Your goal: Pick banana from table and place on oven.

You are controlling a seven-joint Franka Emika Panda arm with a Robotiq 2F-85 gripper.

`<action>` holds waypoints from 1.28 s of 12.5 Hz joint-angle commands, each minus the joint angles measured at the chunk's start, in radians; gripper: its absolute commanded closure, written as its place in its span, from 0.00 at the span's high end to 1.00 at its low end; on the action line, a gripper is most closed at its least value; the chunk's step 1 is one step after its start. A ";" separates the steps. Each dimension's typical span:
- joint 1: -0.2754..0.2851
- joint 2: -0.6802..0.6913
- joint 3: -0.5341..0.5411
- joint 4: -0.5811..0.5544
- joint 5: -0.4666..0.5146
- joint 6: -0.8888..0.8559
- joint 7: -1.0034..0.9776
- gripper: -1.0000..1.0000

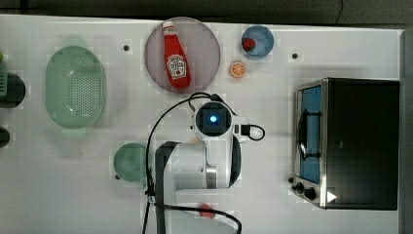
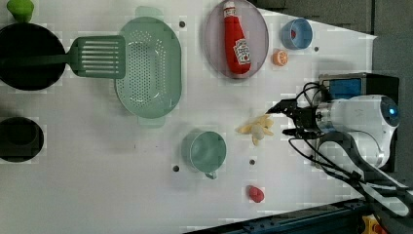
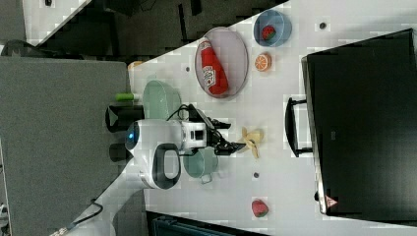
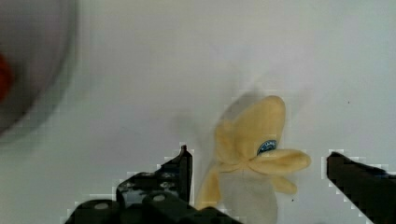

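Tabletop: a large flat white tabletop point(image 1: 272, 204) with a few small dark holes; it carries every item in the scene.
Banana: the banana point(image 2: 257, 128) lies on the white surface — pale yellow-cream, its peel flaps splayed, a small blue sticker on one flap in the wrist view point(image 4: 254, 149). In the right view point(image 3: 252, 139) it sits between the arm and the oven's handle.
End effector: the end effector point(image 4: 259, 170) has its black fingers spread wide, one on each side of the banana and touching nothing; in the left view point(image 2: 285, 117) it points at the fruit from the left view's right.
Oven: the oven point(image 1: 355, 141) stands at the top view's right — black top, silver front frame, blue-tinted glass door with a metal handle, black knobs.
Plate: a round greyish plate point(image 1: 204, 44) holds a red ketchup bottle point(image 1: 176, 56) lying down.
Blue bowl: a small blue bowl point(image 1: 265, 36) with a strawberry point(image 1: 249, 44) inside; an orange slice point(image 1: 237, 69) lies just beside it on the white surface.
Green ware: a pale green colander point(image 1: 75, 87), a green cup point(image 1: 129, 162) near the arm, and in the left view a green slotted spatula point(image 2: 100, 56) resting over a black pan point(image 2: 27, 61).
Room: beyond the tabletop's edge the right view shows a grey panel point(image 3: 59, 142) and dark floor.
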 commanded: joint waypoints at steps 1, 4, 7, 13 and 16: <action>-0.004 0.036 0.015 -0.036 0.014 0.070 0.016 1.00; -0.004 0.075 0.017 -0.051 0.014 0.145 0.016 0.85; -0.004 0.095 0.020 -0.052 0.014 0.176 0.016 0.47; -0.004 0.066 0.023 -0.047 0.014 0.171 0.016 0.21; -0.004 -0.111 0.027 -0.037 0.014 0.066 0.016 0.21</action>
